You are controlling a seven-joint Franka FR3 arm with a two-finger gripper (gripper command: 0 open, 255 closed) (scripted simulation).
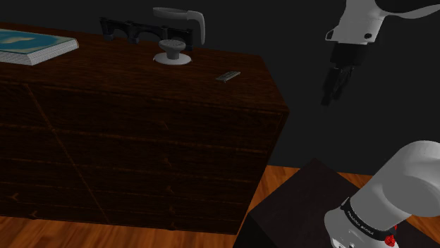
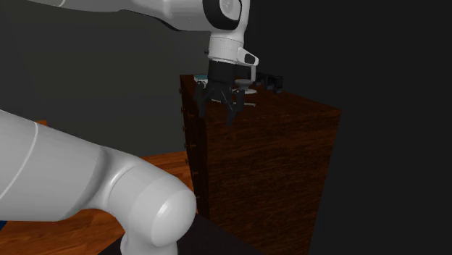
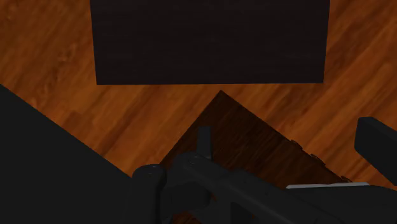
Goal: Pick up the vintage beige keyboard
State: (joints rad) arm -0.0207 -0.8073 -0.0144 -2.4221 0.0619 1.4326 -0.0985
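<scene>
Brown wood made up the big dresser [image 1: 141,77]. The keyboard [image 1: 228,76], a small flat grey-beige slab, lay on its top near the end closest to the arm [image 1: 367,21]. The pincer [image 1: 333,91] hung in the air past that end, well apart from the keyboard. Its 2 fingers [image 2: 233,112] were spread apart, and they held nothing and touched nothing. The step in hand looked like the reach. To do it well, I think the arm had to swing over the top, stop right above the slab, and turn the fingers so they sat across its short side. Then it should come down slowly. The keyboard was thin and lay flat, so the fingers had to go low without bumping the wood.
</scene>
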